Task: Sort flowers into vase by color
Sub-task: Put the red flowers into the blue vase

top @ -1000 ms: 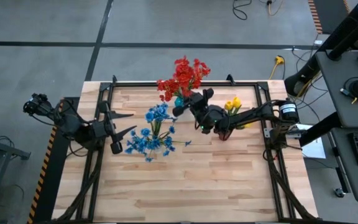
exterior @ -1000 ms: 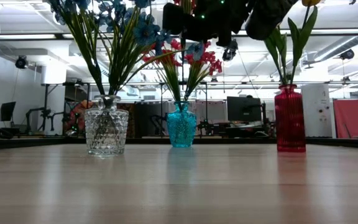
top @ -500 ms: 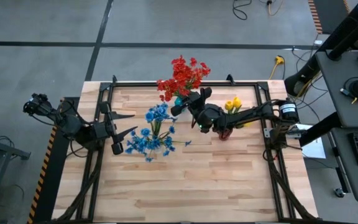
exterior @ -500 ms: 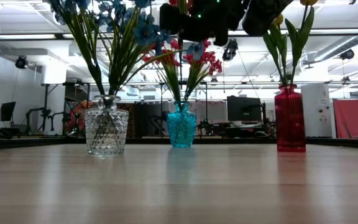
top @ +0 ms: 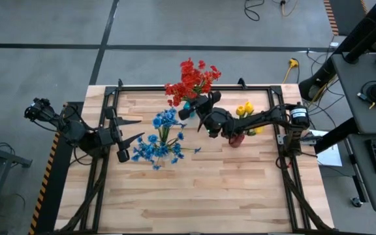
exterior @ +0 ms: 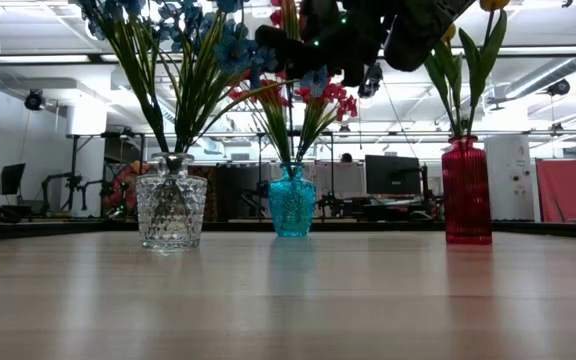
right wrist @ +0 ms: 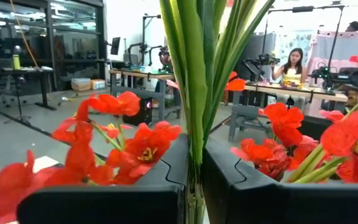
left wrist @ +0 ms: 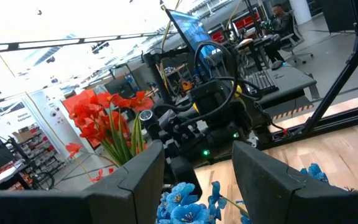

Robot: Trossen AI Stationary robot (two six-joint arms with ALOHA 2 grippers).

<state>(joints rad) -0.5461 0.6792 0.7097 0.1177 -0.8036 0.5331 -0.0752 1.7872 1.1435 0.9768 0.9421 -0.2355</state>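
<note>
Sorting looks close to finished, judging by how the flowers stand now. From above, the red flowers (top: 191, 79) rise from the teal vase (exterior: 292, 203) at the far middle of the worktop (top: 207, 189), the blue flowers (top: 160, 140) fill the clear glass vase (exterior: 171, 209) toward the left, and the yellow flowers (top: 245, 110) sit in the dark red vase (exterior: 466, 190) toward the right. No loose stems show on the bare boards in either the overhead or the table-level picture.

The right gripper (top: 193, 108) hangs above the teal vase, right at the red bunch. Its wrist picture shows the jaws nearly closed around a cluster of green stalks (right wrist: 194, 81), with red heads spread on both sides, so it appears to be holding one or more red stems upright at the bunch. Whether those stalks already reach down into the vase is hidden.

The left gripper (top: 128, 138) waits high at the left side, near the blue bunch, jaws apart and holding nothing.

What seems left is seating and releasing the gripped red stems.
</note>
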